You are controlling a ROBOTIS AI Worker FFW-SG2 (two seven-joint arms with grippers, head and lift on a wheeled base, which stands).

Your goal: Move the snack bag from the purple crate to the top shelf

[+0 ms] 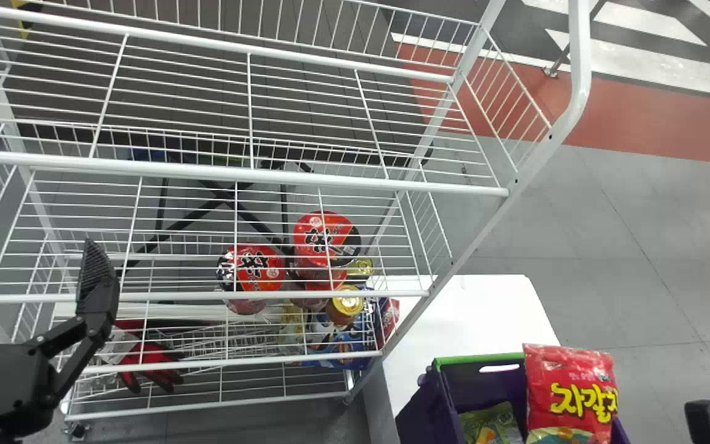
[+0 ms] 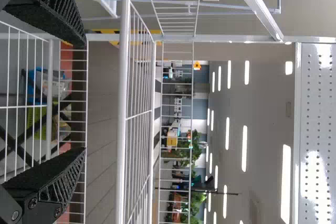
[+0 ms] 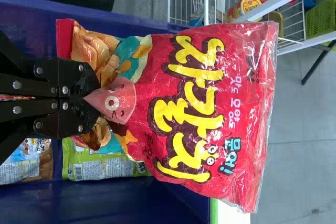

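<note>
Lifting by the lower end invites a tilting bag

The bag [image 3: 210,114] is at the crate [image 1: 478,360], its upper end standing above the rim; whether its lower end is clear of the walls cannot be told. The right fingers [image 3: 84,83] are closed on it, pinching crumpled film near the lower end, at the middle of its width. One lower corner pokes out beside them, while most of the bag, lettering and all, extends beyond their tips.

That low grip looks like the weak point. With so much bag past the pinch, a quick swing could make it pivot or fold, and slick film could creep out of the fingers. Squeezing harder might burst it. A lift that starts sideways could drag the bag on the rim, or disturb the green bag [image 1: 492,424] inside.

Between the crate on its bench [image 1: 472,308] and the goal stands the rack's slanting upright [image 1: 483,228]. If the arm rises too little, the bag may strike it, or catch on the front rail of the top shelf [image 1: 330,179], and be pulled loose.

Farther off, the left fingers [image 2: 65,18] are spread and hold nothing, near the front of the rack; the bag's path should stay away from them.
</note>
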